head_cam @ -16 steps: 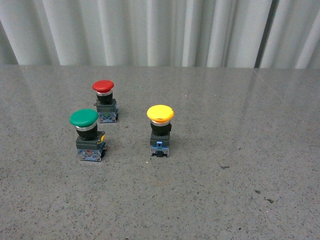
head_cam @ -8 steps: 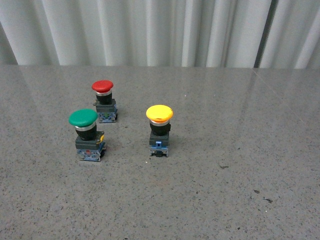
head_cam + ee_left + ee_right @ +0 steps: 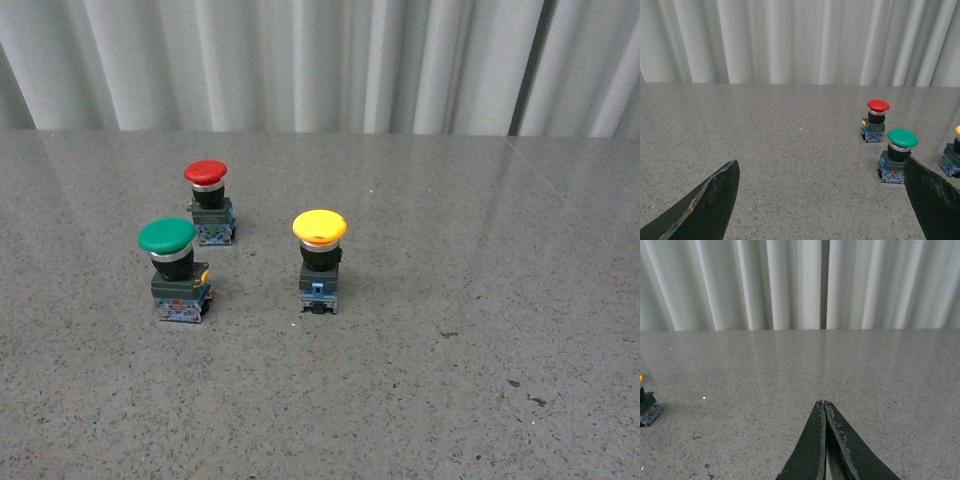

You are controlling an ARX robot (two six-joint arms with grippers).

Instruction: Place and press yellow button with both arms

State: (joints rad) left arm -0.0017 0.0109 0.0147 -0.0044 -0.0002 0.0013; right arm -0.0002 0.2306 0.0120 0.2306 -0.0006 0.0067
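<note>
standing upright on table (image 3: 480, 380), yellow button (image 3: 320, 262) untouched; left pincer (image 3: 820, 200) released, right pincer (image 3: 824, 412) clenched, empty.

Yellow button (image 3: 320, 228) cap yellow; neighbours green (image 3: 167, 236), red (image 3: 205, 171); table (image 3: 450, 380) seemingly grey-speckled.

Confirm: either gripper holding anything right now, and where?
Nothing held. Left gripper is open and empty; right gripper is shut on nothing. Yellow button stands free on the table.
</note>
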